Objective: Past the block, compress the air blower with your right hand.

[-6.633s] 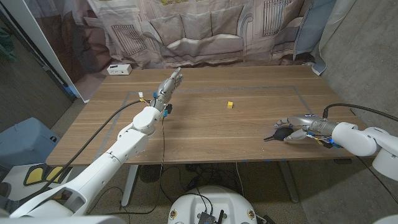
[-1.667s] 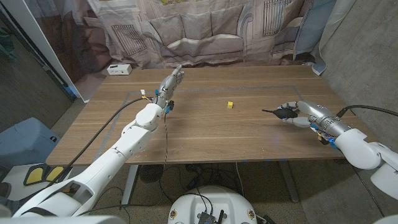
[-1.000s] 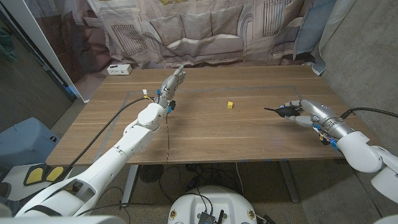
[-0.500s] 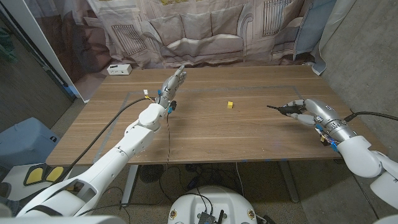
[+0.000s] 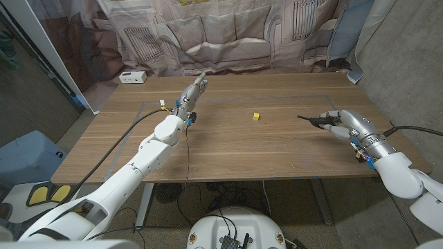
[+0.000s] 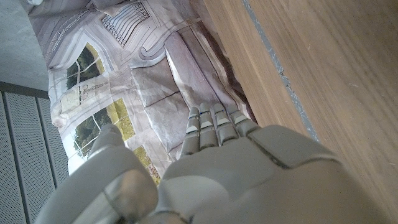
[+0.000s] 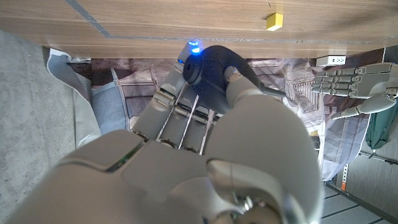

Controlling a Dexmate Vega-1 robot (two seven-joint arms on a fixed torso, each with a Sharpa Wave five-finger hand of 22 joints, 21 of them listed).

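No writing can be read on anything. Near the table's [image 5: 228, 149] right edge, the right robot hand [image 5: 344, 124] grips the black air blower [image 5: 320, 122], fingers wrapped round its bulb, nozzle pointing toward the table's middle. The right wrist view shows a blue light beside the bulb. Farther in sits the small yellow block [image 5: 256, 116]. Toward the far left, the left robot hand [image 5: 192, 92] is raised with fingers straight, holding nothing.

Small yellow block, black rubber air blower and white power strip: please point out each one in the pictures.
Small yellow block [image 5: 256, 116], head view, on its top face.
Black rubber air blower [image 5: 320, 122], head view, on its bulb inside the right hand.
White power strip [image 5: 131, 77], head view, on its top.
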